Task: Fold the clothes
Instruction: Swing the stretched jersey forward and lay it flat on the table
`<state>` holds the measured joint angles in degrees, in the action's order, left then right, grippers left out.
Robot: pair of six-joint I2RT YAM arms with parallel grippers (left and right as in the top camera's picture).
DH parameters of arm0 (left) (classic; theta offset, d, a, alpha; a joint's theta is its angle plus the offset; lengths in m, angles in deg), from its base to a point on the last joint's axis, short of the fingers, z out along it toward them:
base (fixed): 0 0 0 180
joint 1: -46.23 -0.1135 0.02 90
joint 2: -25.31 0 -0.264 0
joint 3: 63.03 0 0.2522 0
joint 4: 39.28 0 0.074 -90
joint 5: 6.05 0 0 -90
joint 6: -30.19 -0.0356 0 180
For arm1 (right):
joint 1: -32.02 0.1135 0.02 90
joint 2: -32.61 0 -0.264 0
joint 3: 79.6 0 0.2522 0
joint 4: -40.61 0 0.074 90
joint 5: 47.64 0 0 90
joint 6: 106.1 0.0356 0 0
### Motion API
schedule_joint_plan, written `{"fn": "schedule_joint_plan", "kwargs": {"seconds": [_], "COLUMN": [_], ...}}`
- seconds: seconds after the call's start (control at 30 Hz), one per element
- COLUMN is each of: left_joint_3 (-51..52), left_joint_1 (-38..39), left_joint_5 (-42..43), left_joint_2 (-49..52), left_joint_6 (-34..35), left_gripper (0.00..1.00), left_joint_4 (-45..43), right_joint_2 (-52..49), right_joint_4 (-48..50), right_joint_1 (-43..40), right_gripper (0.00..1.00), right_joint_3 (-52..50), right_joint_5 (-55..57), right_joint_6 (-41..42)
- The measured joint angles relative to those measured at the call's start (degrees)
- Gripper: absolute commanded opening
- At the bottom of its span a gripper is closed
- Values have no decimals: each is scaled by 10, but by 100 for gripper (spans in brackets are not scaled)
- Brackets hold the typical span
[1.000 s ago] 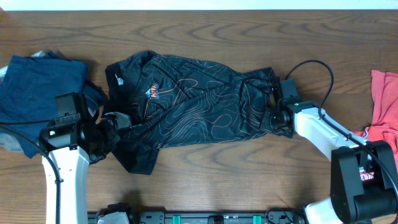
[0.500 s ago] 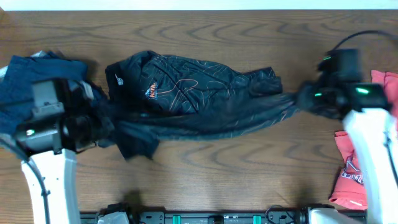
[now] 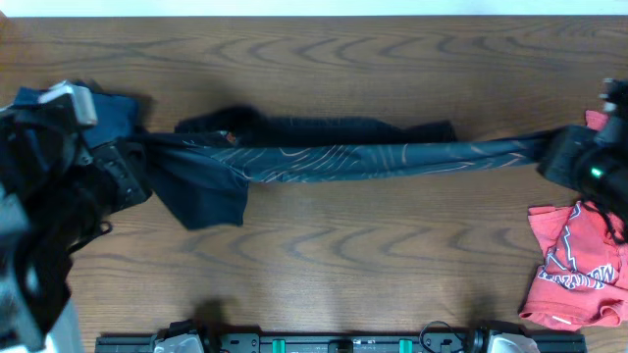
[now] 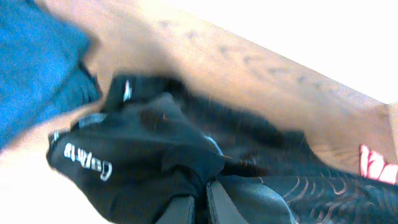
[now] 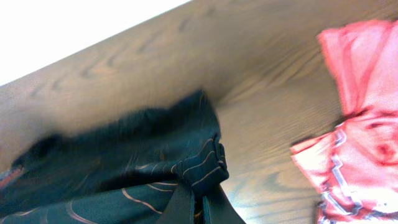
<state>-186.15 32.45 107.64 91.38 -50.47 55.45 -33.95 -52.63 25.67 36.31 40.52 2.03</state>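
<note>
Black shirt point(image 3: 373, 157): lifted and stretched out well above the tabletop point(image 3: 343, 265), from its left end to its right end.
Left pincer point(image 4: 200, 200): squeezed shut on one end of the shirt, above the tabletop's left end.
Right pincer point(image 5: 198, 205): squeezed shut on the other end, above the tabletop's right end.
Blue garment point(image 3: 108, 113): on the tabletop's left end.
Red T-shirt point(image 3: 579, 270): on the tabletop's right end.
</note>
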Motion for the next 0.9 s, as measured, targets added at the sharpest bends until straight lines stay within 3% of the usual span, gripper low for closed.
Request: {"fn": "schedule_joint_plan", "kwargs": {"seconds": [0.3, 0.6, 0.73, 0.9], "left_joint_3": [-50, -51, -50, -44], "left_joint_1": [1, 77, 106, 110], "left_joint_5": [4, 0, -21, -34], "left_joint_2": [5, 171, 269, 353], "left_joint_6": [-2, -35, -46, -46], "left_gripper": [6, 6, 6, 6], "left_joint_4": [2, -28, -106, -284], "right_joint_2": [-14, -197, -266, -307], "right_joint_4": [-18, 3, 80, 258], "right_joint_1": [-13, -13, -13, -13], "right_gripper": [1, 1, 1, 1], "right_joint_3": [54, 52, 49, 47], "right_joint_5": [80, 72, 61, 51], "right_joint_6": [-18, -47, -52, -51]}}
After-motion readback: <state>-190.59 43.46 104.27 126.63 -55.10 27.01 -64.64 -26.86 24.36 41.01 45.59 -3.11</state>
